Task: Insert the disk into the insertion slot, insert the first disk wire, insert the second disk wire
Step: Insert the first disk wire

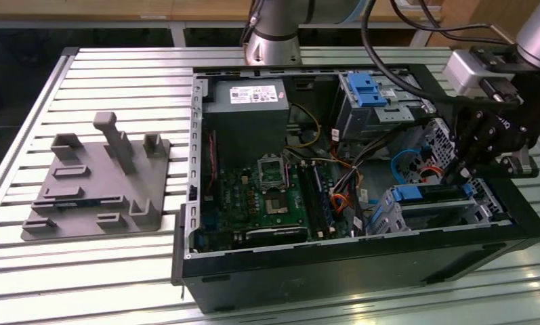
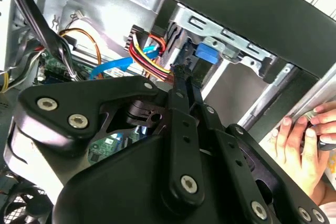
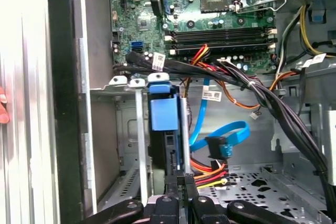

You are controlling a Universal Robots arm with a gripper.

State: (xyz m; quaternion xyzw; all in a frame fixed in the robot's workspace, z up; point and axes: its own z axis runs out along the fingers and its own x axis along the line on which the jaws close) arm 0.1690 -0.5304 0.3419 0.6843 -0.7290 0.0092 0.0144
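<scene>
The disk [image 1: 432, 193], framed in its blue carrier [image 3: 160, 111], sits inside the silver insertion slot [image 1: 437, 218] at the near corner of the open computer case, on the exterior view's right. My gripper [image 1: 448, 181] hangs just above the disk's end. In both wrist views its thin fingertips [image 3: 178, 178] are pressed together on the black plug of a red, yellow and black disk wire [image 3: 210, 174], right at the disk's back edge. A second disk wire, flat and blue [image 3: 223, 132], ends in a black plug that hangs free beside it. The same gripper [image 2: 182, 71] and blue wire [image 2: 113, 66] appear in the second wrist view.
A thick black cable bundle [image 3: 252, 87] crosses above the slot. The motherboard [image 1: 270, 196], power supply [image 1: 247, 95] and blue-latched upper bay [image 1: 367, 88] fill the case. A grey fixture [image 1: 98, 183] lies on the slatted table. A person's hand [image 2: 296, 140] rests outside the case wall.
</scene>
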